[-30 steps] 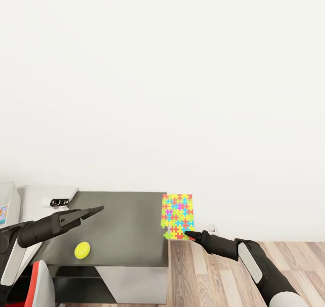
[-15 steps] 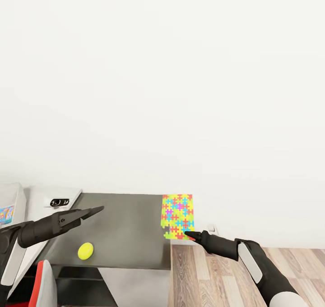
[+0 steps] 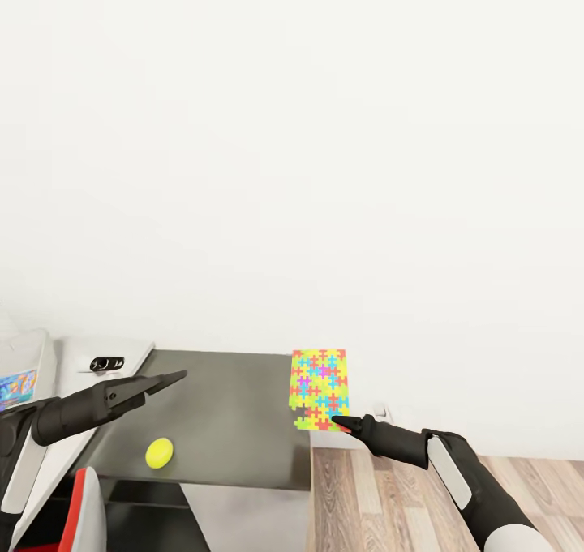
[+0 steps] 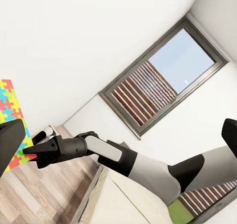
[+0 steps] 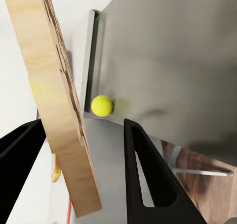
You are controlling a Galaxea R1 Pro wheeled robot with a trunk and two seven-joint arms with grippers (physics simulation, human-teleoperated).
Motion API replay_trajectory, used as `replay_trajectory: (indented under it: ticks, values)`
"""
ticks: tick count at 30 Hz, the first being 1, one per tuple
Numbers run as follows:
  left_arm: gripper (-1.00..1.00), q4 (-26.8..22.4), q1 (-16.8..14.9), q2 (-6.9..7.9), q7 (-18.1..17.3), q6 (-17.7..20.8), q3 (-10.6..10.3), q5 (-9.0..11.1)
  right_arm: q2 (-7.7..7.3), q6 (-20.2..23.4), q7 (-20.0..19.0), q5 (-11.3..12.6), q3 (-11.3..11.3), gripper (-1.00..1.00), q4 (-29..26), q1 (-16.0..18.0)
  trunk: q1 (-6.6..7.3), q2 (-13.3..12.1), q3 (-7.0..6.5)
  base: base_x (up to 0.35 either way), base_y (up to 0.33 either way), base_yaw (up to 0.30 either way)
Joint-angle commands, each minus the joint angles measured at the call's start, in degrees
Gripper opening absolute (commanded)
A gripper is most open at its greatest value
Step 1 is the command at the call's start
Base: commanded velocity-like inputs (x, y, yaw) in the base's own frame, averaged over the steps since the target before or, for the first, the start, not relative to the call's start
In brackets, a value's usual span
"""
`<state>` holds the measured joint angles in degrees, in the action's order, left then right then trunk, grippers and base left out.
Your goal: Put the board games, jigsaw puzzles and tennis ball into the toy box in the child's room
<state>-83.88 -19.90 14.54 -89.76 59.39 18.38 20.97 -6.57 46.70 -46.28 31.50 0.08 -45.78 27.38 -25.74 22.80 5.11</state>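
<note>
A jigsaw puzzle (image 3: 319, 388) of bright interlocking pieces is held up in the air in front of the right end of the dark grey cabinet top (image 3: 235, 406). My right gripper (image 3: 337, 420) is shut on its lower corner. In the right wrist view the puzzle's wooden back (image 5: 54, 100) sits between the fingers. The tennis ball (image 3: 159, 452) lies on the cabinet top near its front edge, also seen as the tennis ball (image 5: 101, 105). My left gripper (image 3: 180, 375) hovers open above and behind the ball, holding nothing. The light grey toy box (image 3: 32, 349) shows at the far left, with a blue printed board game (image 3: 16, 388) at it.
A white table top (image 3: 122, 349) with a small black object (image 3: 104, 364) adjoins the cabinet on the left. Wood floor (image 3: 405, 495) lies to the right, below the puzzle. A plain white wall rises behind. A red-and-white object (image 3: 81, 503) is at the lower left.
The whole picture has slid slightly rightward and down, so the camera moved. Both arms keep their pose, and the right gripper still holds the puzzle.
</note>
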Motion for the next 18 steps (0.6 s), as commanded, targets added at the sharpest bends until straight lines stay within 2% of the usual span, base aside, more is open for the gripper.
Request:
replay_trajectory:
  ticks: [1,18]
  values:
    - [1.0,0.0,-0.1,0.02,-0.2,0.6,0.0,-0.1,-0.02,0.2,-0.1,0.1,0.0,-1.0,0.0,0.0,-0.04,0.1,0.03,0.0,0.0,0.067]
    - [1.0,0.0,-0.1,0.0,-0.2,0.6,0.0,-0.1,-0.02,0.2,-0.1,0.0,0.0,-1.0,0.0,0.0,-0.04,0.1,-1.53,0.0,0.0,0.067]
